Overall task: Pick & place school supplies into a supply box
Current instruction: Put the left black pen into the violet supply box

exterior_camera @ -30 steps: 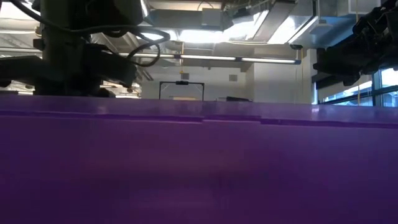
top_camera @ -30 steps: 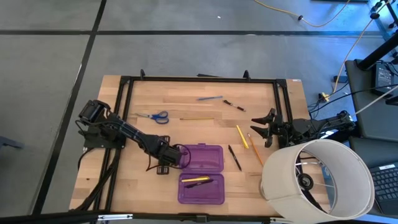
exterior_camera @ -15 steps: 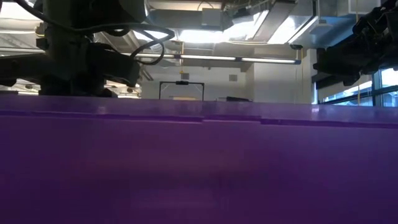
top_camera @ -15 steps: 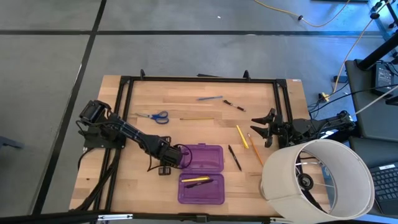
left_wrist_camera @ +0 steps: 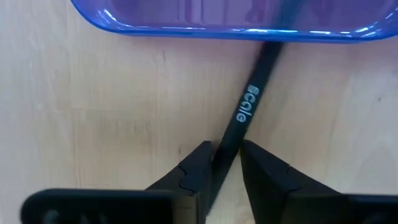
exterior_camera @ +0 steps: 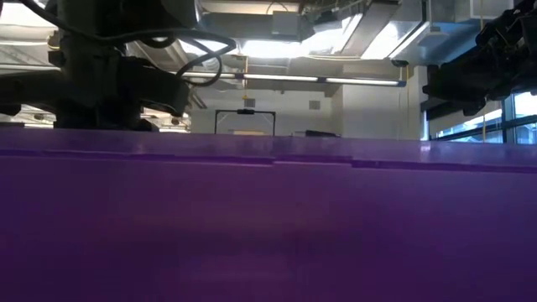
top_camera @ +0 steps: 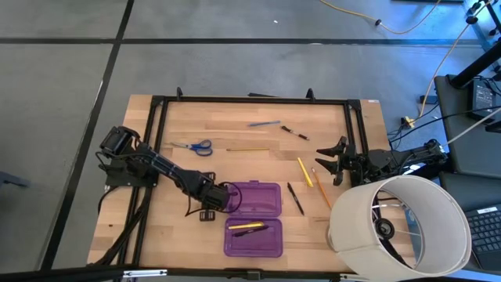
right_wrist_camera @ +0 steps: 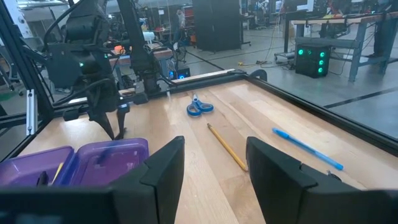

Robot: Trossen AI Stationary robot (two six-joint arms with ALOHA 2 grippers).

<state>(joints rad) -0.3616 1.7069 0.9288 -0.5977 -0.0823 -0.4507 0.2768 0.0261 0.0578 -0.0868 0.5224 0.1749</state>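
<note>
Jaws of the left gripper [left_wrist_camera: 224, 163] are closing on a black pen [left_wrist_camera: 244, 118] just left of the purple box [top_camera: 253, 218], low and centre-left in the high view; the pen's far end reaches under the rim of the box's upper half. In the left wrist view the pen slants up from between the fingers [left_wrist_camera: 198, 168] to the box's blue-looking edge, white lettering along its barrel. The box lies open, and its lower half holds a yellow pencil [top_camera: 247, 225] and a dark pen [top_camera: 252, 231]. Right gripper [top_camera: 330, 162] hangs at the desk's [top_camera: 235, 168] right side with its jaws spread, holding nothing. Scissors [top_camera: 193, 146] lie at upper left of the desk, with a pencil [top_camera: 248, 150] to their right and a blue pen [top_camera: 264, 124] and another dark pen [top_camera: 294, 133] above that. Right of the box lie a black pen [top_camera: 295, 198] and two more pencils [top_camera: 304, 171]. A white cylinder [top_camera: 399, 223] fills the lower right corner.
</note>
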